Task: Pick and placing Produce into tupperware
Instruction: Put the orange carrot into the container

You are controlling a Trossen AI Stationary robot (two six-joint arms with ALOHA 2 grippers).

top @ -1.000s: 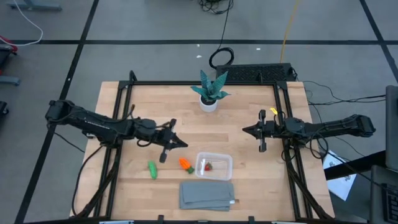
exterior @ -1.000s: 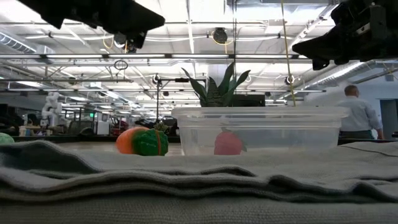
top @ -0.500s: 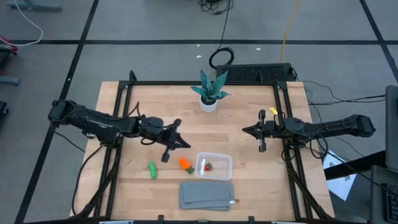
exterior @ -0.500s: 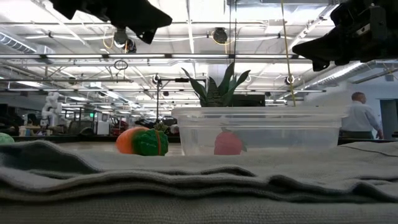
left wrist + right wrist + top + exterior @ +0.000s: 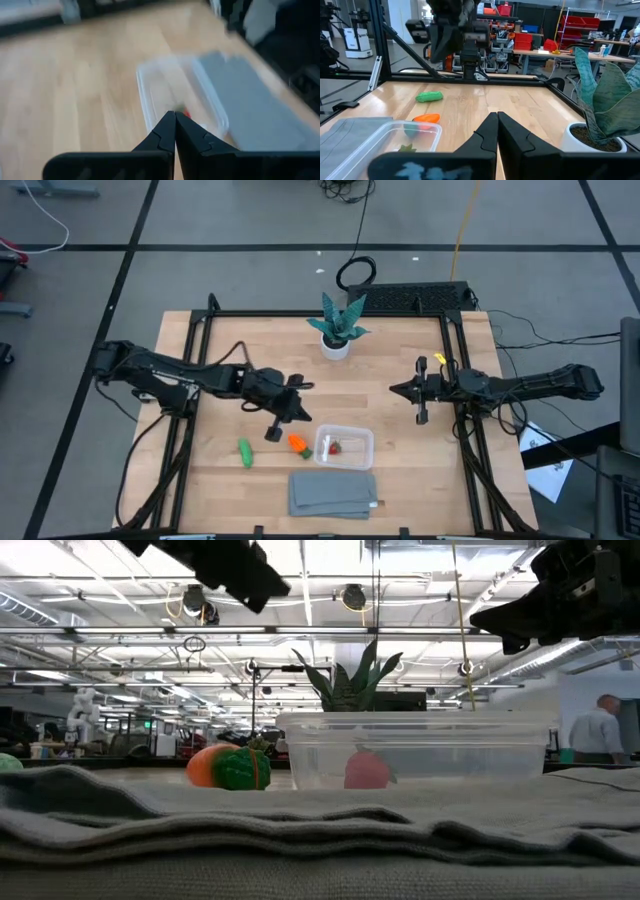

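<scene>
The clear tupperware stands near the table's front, with the reddish berry inside it. The orange carrot piece lies on the table against the box's left side. The green elongated piece lies farther left. My left gripper is shut and empty, above the table just behind the carrot and the box's left end. My right gripper is shut and empty, raised at the right of the table. In the left wrist view the box and the berry show beyond the shut fingers.
A teal plant in a white pot stands at the far middle. A folded grey cloth lies at the front edge, just before the box. Black frame rails run along the table's left and right sides. Bare wood lies between the two grippers.
My left gripper has gone toward the table's right edge and a little nearer, staying behind the carrot. Its fingers stay shut. The produce and the box have not moved.
</scene>
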